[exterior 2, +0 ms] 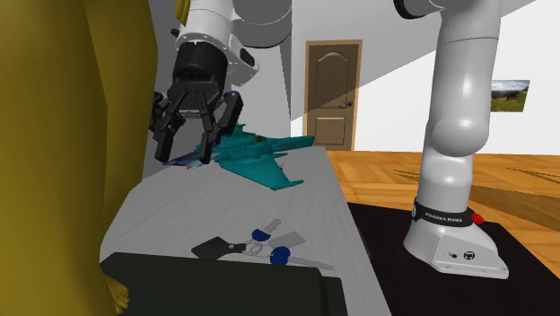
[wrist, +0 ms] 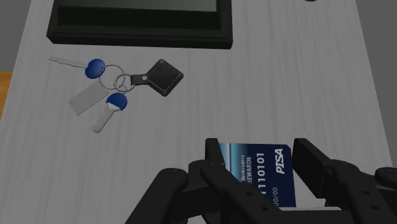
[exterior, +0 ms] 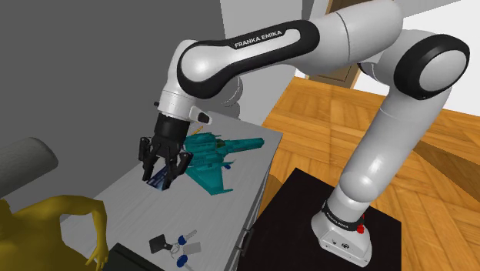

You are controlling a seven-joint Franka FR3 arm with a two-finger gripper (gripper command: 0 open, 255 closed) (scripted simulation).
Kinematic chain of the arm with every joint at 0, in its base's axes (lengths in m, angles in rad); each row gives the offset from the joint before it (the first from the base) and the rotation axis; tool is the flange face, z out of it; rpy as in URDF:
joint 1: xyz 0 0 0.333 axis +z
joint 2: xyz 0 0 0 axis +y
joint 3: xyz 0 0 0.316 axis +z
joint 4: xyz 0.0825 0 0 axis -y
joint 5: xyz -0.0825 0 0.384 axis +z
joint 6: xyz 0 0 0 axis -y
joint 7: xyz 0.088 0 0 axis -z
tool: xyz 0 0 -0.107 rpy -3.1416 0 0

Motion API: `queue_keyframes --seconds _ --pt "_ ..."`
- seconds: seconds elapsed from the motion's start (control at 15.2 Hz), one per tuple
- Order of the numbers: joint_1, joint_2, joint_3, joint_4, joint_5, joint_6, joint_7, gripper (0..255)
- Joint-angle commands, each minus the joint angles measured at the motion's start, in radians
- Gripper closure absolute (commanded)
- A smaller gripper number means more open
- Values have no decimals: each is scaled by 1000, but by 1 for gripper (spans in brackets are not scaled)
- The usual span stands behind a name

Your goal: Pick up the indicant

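I've got the gripper [exterior: 159,178] pinching the blue payment card [exterior: 158,182] across two opposite edges, one black finger pressed to each side. In the wrist view the card [wrist: 257,179] sits between the fingers [wrist: 214,154], its printed face towards the camera and its outer edge about level with the tips. From the second exterior view the card [exterior 2: 192,161] looks to hang just clear of the grey table top [exterior 2: 161,220], though I can't be sure of the gap.

My worries from here:

- **Buckling:** A thin card squeezed on its edges can bow and spring out. Too much closing force would do that, so I'd judge the hold fragile.
- **Pivoting:** The card may swing between the two contact lines if I raise the arm sharply, then slide free and drop flat, which is hard to regrasp.
- **Toy jet:** The teal toy jet [exterior: 221,159] lies just beside the gripper at three o'clock in the shoulder view. Any sideways swing that way could clip its wing and knock the card loose.
- **Keys:** The bunch of blue-headed keys [exterior: 176,245] with its black fob sits well apart at six o'clock, near the black tray [exterior: 132,259]. A dropped card could skid among them
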Motion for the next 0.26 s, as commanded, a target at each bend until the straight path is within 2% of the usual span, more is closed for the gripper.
queue_keyframes --seconds 0.0,0.2 --pt "-4 -14 -3 13 2 -25 6 255" --pt "-6 -20 -5 23 2 -39 12 255"
